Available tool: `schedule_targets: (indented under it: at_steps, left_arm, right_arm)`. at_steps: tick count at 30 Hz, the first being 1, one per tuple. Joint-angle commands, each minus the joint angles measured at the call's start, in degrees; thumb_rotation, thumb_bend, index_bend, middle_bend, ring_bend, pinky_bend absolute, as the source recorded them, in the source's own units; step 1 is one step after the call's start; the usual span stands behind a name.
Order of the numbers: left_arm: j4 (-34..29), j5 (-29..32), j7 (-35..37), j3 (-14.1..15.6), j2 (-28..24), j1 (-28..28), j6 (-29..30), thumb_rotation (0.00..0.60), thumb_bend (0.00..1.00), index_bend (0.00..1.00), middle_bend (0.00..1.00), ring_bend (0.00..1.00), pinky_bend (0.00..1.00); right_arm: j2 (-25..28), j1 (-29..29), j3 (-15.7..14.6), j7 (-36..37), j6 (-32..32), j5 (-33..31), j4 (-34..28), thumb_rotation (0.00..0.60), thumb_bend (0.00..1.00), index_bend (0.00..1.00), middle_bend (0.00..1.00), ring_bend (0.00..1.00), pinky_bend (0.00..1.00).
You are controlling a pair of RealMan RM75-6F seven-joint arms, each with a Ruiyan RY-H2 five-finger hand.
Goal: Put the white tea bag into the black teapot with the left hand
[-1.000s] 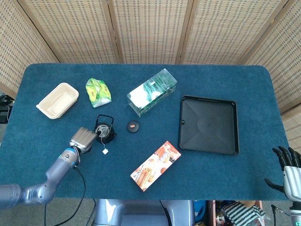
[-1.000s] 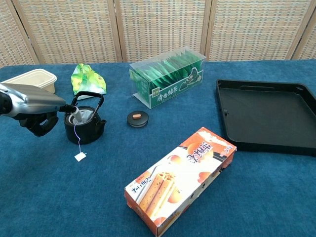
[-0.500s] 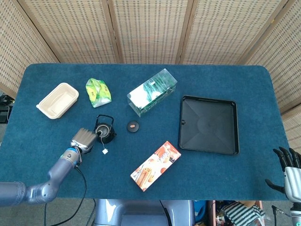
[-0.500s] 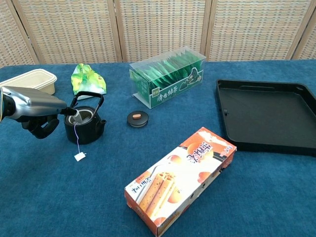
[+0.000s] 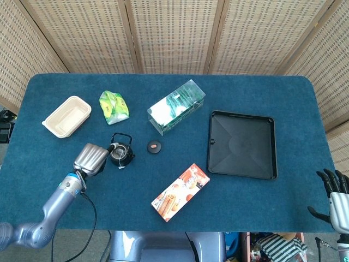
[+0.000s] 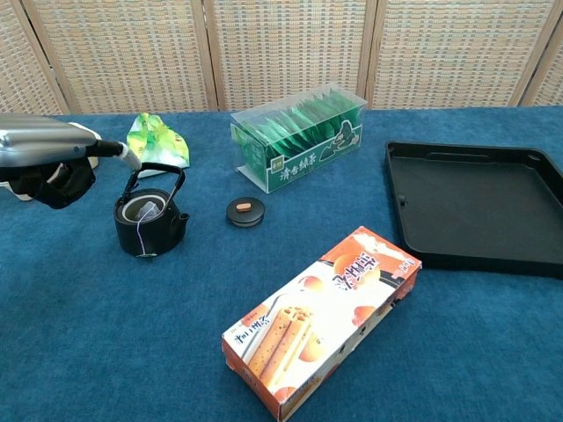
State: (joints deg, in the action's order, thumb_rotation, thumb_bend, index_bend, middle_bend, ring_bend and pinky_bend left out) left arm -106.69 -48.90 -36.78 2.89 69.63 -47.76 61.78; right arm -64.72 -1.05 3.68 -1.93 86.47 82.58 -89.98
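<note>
My left hand hovers beside the black teapot, pinching nothing | white tea bag inside, string over rim | risk: snagging string drags it out.

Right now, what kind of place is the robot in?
Probably a staged tea-making table, not a real kitchen: blue cloth-covered table, woven screens behind, a black teapot and a box of green tea bags.

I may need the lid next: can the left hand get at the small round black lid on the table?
Probably yes: the small round black lid lies in the open beside the black teapot, and the left hand is nearby.
</note>
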Motion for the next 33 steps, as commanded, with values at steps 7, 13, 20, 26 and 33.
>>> schedule_targets:
  at_steps: [7, 13, 20, 26, 33]
  left_arm:
    - [1.0, -17.93, 15.02, 0.91, -2.3, 12.82, 14.42, 0.6, 0.79, 0.12, 0.53, 0.5, 0.56]
    - [2.4, -21.45, 18.59, 1.26, -2.94, 17.56, 18.47, 0.6, 0.65, 0.12, 0.39, 0.37, 0.46]
    - [5.46, -26.82, 23.4, 2.97, -2.46, 23.66, 23.45, 0.6, 0.56, 0.12, 0.12, 0.06, 0.15]
    - [8.3, -29.21, 27.32, 2.85, -0.59, 27.88, 27.77, 0.6, 0.55, 0.11, 0.06, 0.01, 0.08]
    - [8.53, -29.74, 27.7, 3.2, -0.8, 32.7, 30.82, 0.6, 0.55, 0.11, 0.06, 0.01, 0.08]
  right_arm:
    - [0.39, 0.56, 0.46, -0.27, 0.23, 0.61, -0.05, 0.6, 0.0, 0.17, 0.2, 0.01, 0.12]
    - [0.57, 1.03, 0.75, -0.59, 0.24, 0.96, -0.07, 0.6, 0.0, 0.17, 0.19, 0.01, 0.12]
    - [0.83, 1.93, 0.98, -1.21, 0.13, 2.06, -0.34, 0.6, 0.0, 0.14, 0.17, 0.0, 0.12]
    - [0.91, 2.5, 0.81, -1.48, -0.06, 3.11, -0.76, 0.6, 0.0, 0.14, 0.17, 0.0, 0.12]
    - [1.04, 3.33, 0.7, -1.99, -0.88, 3.63, -1.42, 0.6, 0.0, 0.14, 0.17, 0.0, 0.12]
